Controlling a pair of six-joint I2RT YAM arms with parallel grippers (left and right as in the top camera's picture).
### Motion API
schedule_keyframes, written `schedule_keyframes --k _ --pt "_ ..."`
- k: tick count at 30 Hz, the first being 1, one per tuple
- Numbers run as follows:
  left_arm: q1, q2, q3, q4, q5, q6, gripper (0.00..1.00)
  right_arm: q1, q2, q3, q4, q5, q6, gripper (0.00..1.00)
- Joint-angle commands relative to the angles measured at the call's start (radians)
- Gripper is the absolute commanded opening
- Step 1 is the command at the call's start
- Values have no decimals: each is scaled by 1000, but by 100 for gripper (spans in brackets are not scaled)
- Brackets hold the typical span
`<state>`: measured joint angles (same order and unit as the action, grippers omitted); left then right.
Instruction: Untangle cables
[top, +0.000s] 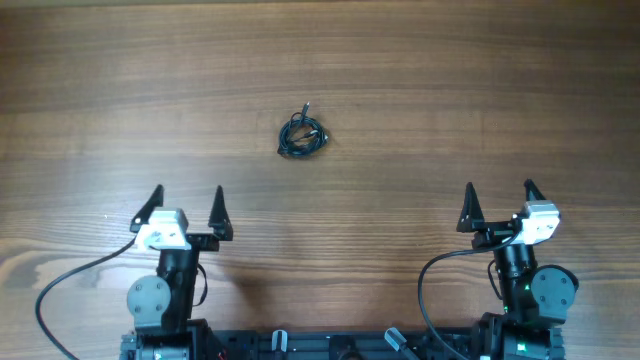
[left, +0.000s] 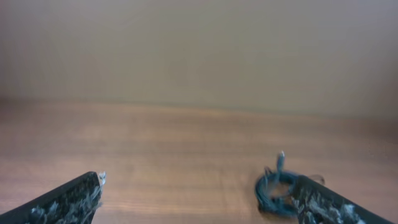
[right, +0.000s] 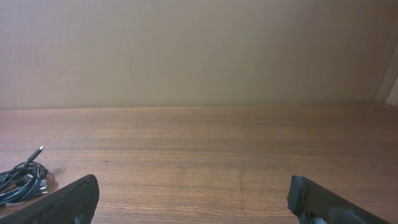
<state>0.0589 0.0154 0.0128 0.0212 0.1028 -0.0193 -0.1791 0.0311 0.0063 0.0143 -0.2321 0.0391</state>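
Observation:
The cables (top: 303, 135) lie as one small dark knotted bundle on the wooden table, a little left of centre. My left gripper (top: 188, 194) stands open near the front left, well short of the bundle, with nothing between its fingers. In the left wrist view the cables (left: 275, 191) sit ahead by the right finger, one plug end sticking up. My right gripper (top: 498, 189) is open at the front right, empty, far from the bundle. In the right wrist view the cables (right: 22, 180) show at the left edge, partly cut off, and the right gripper (right: 196, 186) frames bare wood.
The wooden table (top: 450, 90) stretches wide on all sides of the bundle. Thicker black arm cables (top: 60, 285) loop by the left arm base and by the right arm base (top: 430, 275). A plain wall (right: 199, 50) rises behind the table's far edge.

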Motion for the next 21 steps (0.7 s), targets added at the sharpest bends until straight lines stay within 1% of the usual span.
schedule_keyframes --k 1,4,6,7,8,10,14,16,18,21 --pt "-5 1 -6 96 -59 10 100 6 6 -1 3 -2 -13 100" --pt "-5 1 -2 189 -47 -43 100 6 6 -1 3 -2 -13 100" --pt "-5 1 12 238 34 -50 100 6 6 -1 3 -2 -13 100" --pt "-5 1 34 287 124 -74 100 6 6 -1 3 -2 -13 100" --pt "-5 1 43 301 141 -104 100 6 6 -1 3 -2 -13 100" --pt "-5 1 71 308 155 -210 100 6 6 -1 3 -2 -13 100" --pt "-5 1 108 309 155 -473 100 6 6 -1 3 -2 -13 100" --pt "-5 2 121 318 154 -571 100 6 6 -1 3 -2 -13 100" --pt "-5 8 138 319 154 -651 100 6 6 -1 3 -2 -13 100" --pt "-5 42 168 319 155 -697 100 6 6 -1 3 -2 -13 100"
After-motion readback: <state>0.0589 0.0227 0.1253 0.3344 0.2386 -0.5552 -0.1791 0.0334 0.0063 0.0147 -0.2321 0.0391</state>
